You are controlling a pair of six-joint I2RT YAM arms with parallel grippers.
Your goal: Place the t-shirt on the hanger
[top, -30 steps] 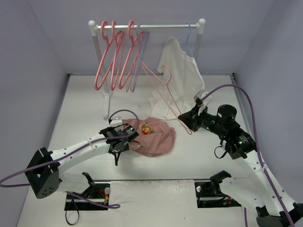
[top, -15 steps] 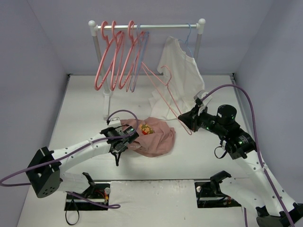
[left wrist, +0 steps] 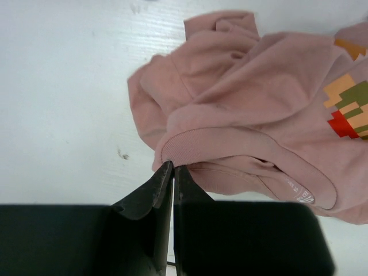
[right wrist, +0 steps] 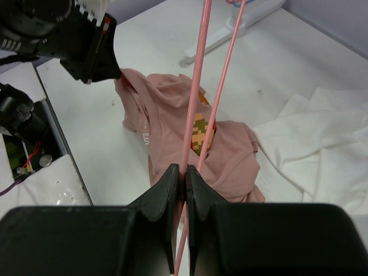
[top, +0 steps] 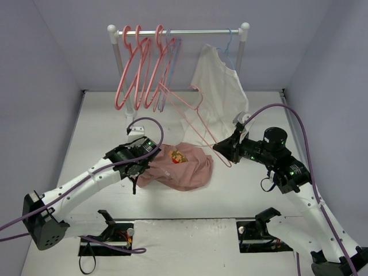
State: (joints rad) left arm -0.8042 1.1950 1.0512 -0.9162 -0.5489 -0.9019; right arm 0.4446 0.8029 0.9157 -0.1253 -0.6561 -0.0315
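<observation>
t-shirt [left wrist: 259,98] is pinched at its ribbed edge by the left gripper [left wrist: 173,168], lower centre | hanger [right wrist: 195,86] is clamped by the right gripper [right wrist: 184,172], mid-frame

Pale lavender walls [top: 46,69], white table [top: 95,129]

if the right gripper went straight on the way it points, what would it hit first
Most likely the t-shirt: the right gripper, shut on the hanger, points down toward it. Depth is unclear, so take that as a guess.
</observation>
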